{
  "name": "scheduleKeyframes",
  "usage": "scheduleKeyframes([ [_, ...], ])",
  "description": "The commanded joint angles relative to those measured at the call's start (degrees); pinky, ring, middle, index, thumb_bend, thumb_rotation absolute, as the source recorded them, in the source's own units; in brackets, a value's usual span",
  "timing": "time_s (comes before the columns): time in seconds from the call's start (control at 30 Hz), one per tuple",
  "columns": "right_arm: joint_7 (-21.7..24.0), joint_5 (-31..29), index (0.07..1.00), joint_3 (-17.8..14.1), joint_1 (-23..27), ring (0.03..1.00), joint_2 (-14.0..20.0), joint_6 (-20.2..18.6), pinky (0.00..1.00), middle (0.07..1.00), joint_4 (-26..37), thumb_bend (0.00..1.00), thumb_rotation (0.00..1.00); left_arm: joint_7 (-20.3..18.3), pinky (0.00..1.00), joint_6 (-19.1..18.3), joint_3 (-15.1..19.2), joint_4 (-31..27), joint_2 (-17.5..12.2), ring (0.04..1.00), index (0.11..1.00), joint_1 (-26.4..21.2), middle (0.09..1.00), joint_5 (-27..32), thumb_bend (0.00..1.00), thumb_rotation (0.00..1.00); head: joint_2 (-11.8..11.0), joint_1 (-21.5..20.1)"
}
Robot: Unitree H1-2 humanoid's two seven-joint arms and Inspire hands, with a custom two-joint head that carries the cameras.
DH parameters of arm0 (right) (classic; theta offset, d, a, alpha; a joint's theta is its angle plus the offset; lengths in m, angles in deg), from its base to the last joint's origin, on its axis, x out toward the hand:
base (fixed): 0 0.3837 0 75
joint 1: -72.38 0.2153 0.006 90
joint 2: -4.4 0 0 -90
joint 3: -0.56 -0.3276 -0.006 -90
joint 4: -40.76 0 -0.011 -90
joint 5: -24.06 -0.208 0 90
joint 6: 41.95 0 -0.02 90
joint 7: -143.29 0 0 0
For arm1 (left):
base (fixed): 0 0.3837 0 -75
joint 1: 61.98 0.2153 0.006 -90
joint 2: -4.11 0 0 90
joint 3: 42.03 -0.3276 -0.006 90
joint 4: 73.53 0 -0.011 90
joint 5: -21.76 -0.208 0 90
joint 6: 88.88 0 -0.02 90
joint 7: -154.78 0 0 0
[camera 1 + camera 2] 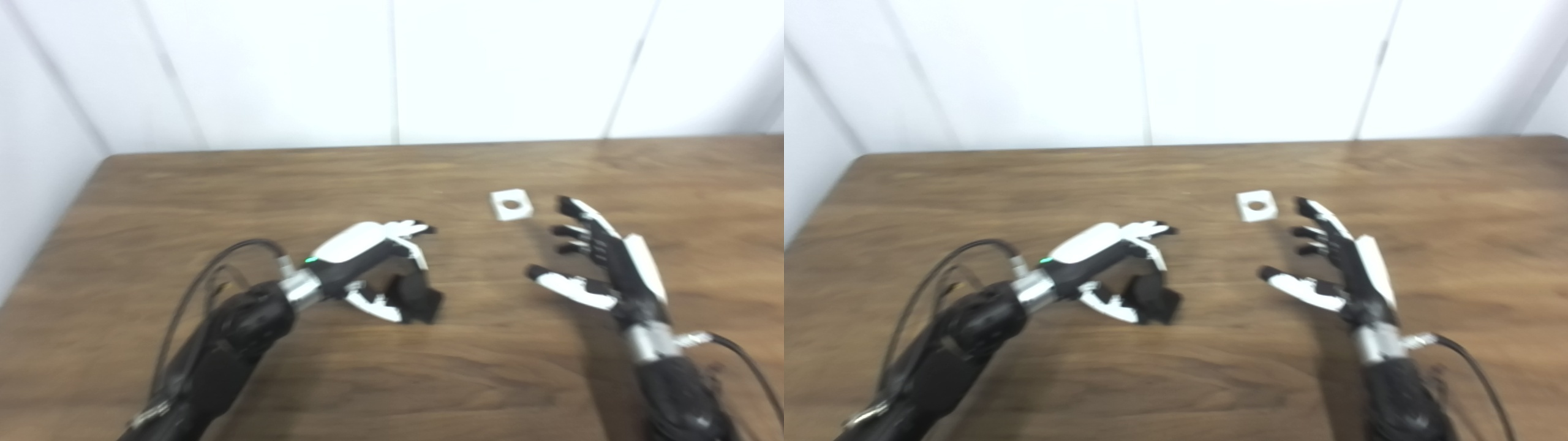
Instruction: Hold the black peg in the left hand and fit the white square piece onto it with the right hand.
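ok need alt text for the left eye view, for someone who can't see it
Two robot hands reach over a wooden table: the left hand curls around a black peg, though blur hides whether it grips it. The right hand is open, fingers spread, just short of a white square piece with a round hole lying flat.

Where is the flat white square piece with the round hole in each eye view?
Left eye view: white square piece lies right of centre on the wooden table.
Right eye view: just right of centre, at mid-height.
Shared landmark: the right hand, its fingertips close beside the piece, not touching.
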Motion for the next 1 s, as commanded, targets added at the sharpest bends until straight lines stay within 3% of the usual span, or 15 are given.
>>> scheduleKeyframes([
  [0.0, -1.96, 1.22, 0.888, 0.51, 2.40, 0.773, -1.16, 2.30, 0.65, 0.878, 0.44, 0.67, 0.31, -2.31, 1.00, 1.29, -0.51, -0.13, -2.55, 1.000, 0.494, 1.22, 0.957, -0.34, 0.52, 0.08, -0.80, -2.85],
  [0.07, -2.33, 1.82, 0.908, 0.89, 2.59, 0.791, -1.72, 1.61, 0.66, 0.893, 0.29, 0.68, 0.36, -1.73, 1.00, 2.66, -0.31, 0.57, -2.94, 1.000, 0.493, 1.46, 0.946, 0.15, 0.52, 0.08, -1.56, -4.91],
  [0.2, -2.74, 2.72, 0.915, 1.26, 3.32, 0.815, -2.07, 0.96, 0.69, 0.903, 0.05, 0.68, 0.37, -1.40, 0.99, 3.90, -0.15, 1.18, -3.28, 1.000, 0.492, 1.67, 0.937, 0.66, 0.52, 0.07, -2.57, -7.28],
  [0.53, -3.92, 5.27, 0.896, 1.35, 7.38, 0.807, -0.73, 1.31, 0.69, 0.895, -1.71, 0.69, 0.39, -1.16, 0.97, 4.94, 0.36, 2.54, -3.09, 1.000, 0.491, 1.54, 0.930, 1.17, 0.52, 0.07, -3.65, -8.03],
  [0.8, -2.13, 11.20, 0.858, 1.78, 16.25, 0.823, 4.67, -2.99, 0.69, 0.884, -4.35, 0.69, 0.35, -1.09, 0.98, 5.71, 0.62, 2.95, -3.29, 1.000, 0.491, 1.42, 0.932, 1.89, 0.52, 0.07, -4.13, -7.89],
  [0.97, 1.41, 12.22, 0.856, 3.14, 22.99, 0.834, 8.44, -5.28, 0.68, 0.892, -8.40, 0.73, 0.36, -0.94, 0.98, 5.37, 0.78, 2.68, -3.39, 0.998, 0.491, 2.18, 0.932, 1.78, 0.52, 0.07, -4.29, -7.67],
])
